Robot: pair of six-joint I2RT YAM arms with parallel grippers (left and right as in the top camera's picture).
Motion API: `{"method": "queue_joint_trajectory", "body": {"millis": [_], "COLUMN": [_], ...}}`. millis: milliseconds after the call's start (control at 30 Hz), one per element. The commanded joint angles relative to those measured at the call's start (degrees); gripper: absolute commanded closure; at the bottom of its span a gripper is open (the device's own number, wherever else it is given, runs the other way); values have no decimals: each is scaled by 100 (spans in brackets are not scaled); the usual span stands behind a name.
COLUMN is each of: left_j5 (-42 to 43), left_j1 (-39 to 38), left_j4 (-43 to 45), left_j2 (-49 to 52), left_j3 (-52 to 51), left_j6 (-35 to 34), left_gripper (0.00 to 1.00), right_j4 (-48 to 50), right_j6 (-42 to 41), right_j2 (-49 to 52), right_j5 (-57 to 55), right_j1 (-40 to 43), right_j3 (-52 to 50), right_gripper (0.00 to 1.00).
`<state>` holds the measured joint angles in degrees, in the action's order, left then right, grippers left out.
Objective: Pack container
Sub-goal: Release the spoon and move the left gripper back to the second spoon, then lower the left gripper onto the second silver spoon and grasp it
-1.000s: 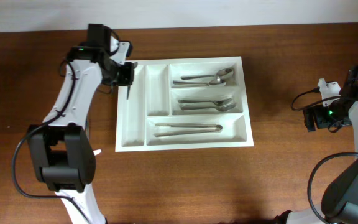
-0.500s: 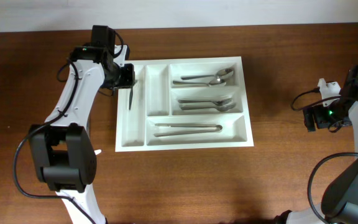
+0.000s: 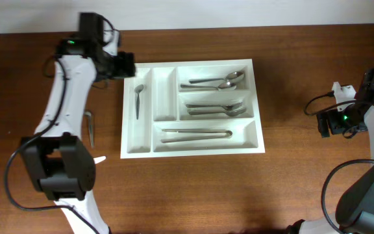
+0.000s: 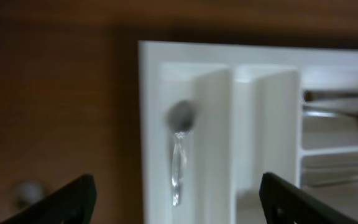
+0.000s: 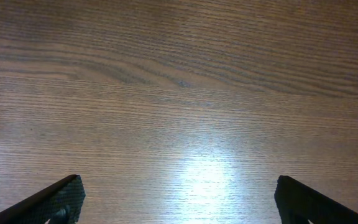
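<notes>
Left jaws: spread wide, nothing between them. In the left wrist view both fingertips [image 4: 73, 200] sit at the bottom corners of the frame, far apart. From overhead I see these jaws above the desk [image 3: 193, 195], just outside the far left corner of the tray [image 3: 164, 94].

The tray is white with five compartments. It lies flat on the desk, immediately to the right of the left jaws and well to the left of the right jaws.

A small spoon [image 3: 138, 101] lies in the outer narrow compartment, the one nearest the left jaws. Its bowl is toward the far end. In the left wrist view the same spoon [image 4: 179, 155] shows ahead of the jaws, between the two fingertips. It is clear of both fingertips. That view is blurred.

The second narrow compartment shows only its bare floor.

Further right of the left jaws, the far crosswise compartment holds spoons [image 3: 216, 82]. The middle one holds more cutlery [image 3: 216, 108]. The near one holds a long thin metal piece [image 3: 197, 134]; I cannot tell what kind.

One loose utensil [image 3: 89, 127] lies on the desk on the near side of the left jaws, left of the tray and apart from it.

Right jaws: also spread wide and holding nothing. Their fingertips [image 5: 48, 200] frame bare wood grain. They hang at the right edge of the desk.
</notes>
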<state>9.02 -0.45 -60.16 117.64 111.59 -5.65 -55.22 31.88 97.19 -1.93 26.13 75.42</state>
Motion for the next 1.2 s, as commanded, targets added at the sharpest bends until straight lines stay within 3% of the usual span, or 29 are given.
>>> {"method": "queue_joint_trajectory", "body": {"millis": [0, 133, 433, 733, 1167], "left_j5": [-267, -291, -931, -929, -885], "left_j1": [354, 634, 938, 1047, 1523], "left_j4": [-455, -1416, -2291, -894, 2], "left_j2": [31, 33, 35, 35, 44], "left_j3": [155, 144, -400, -1954, -2404], "left_j6": [-70, -208, -131, -118, -116], "left_gripper": [7, 0, 1, 1, 1], "right_j4": [0, 0, 0, 0, 0], "right_j6": [0, 0, 0, 0, 0], "right_j2": [-7, -7, -7, -7, -7], "right_j5": [13, 13, 13, 15, 13], "right_j1": [15, 13, 13, 13, 13], "right_j3": [0, 0, 0, 0, 0], "right_gripper": [2, 1, 1, 1, 1]}}
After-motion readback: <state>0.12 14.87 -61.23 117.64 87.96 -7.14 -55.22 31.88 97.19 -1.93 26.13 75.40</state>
